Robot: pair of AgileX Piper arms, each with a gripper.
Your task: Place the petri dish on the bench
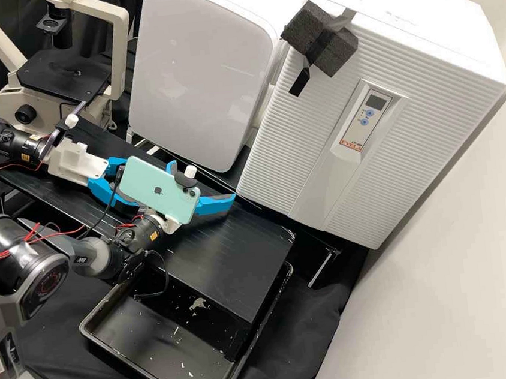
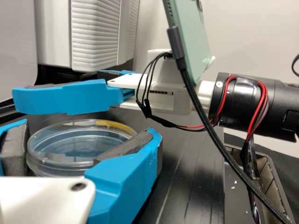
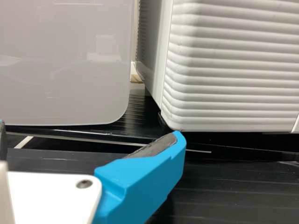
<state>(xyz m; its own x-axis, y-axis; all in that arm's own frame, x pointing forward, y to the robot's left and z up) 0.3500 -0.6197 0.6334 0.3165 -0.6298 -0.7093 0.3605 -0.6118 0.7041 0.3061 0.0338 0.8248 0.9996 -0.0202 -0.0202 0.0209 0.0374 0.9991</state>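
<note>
Starting with the left gripper (image 1: 105, 190): partly covered by the mint phone (image 1: 159, 190) in the high view, but seen up close in its own wrist view. Closed there on the petri dish (image 2: 70, 144), round and clear, holding it between the dark pads (image 2: 124, 148) of the blue fingers at opposite sides of its wall. Can make out a yellowish patch along the dish's far rim, on the side facing the right gripper (image 1: 204, 180). Can see the black bench (image 1: 230, 258) below and beyond the dish, but cannot tell whether to call it touching the surface or just above. In the left wrist view, can also find the right gripper (image 2: 70, 98) just past the dish, near it but with nothing pinched. Spread wide at that one, to judge from the high view and the right wrist view. Mounted over the right gripper's wrist, with a black cable plugged in: the mint phone again. Past the right gripper's fingertips, see the ribbed white cabinet (image 1: 317, 116) with its small control panel (image 1: 371, 110), and alongside, beyond both grippers, the smooth white appliance (image 1: 204, 68). Up on the cabinet, well apart from either gripper, a dark foam block (image 1: 334, 48). Beside the left gripper's arm, on the side away from the right arm, find the microscope (image 1: 63, 77). Below the right gripper, partly under the bench's edge, see the dark tray (image 1: 90, 333), dotted with pale scraps.
</note>
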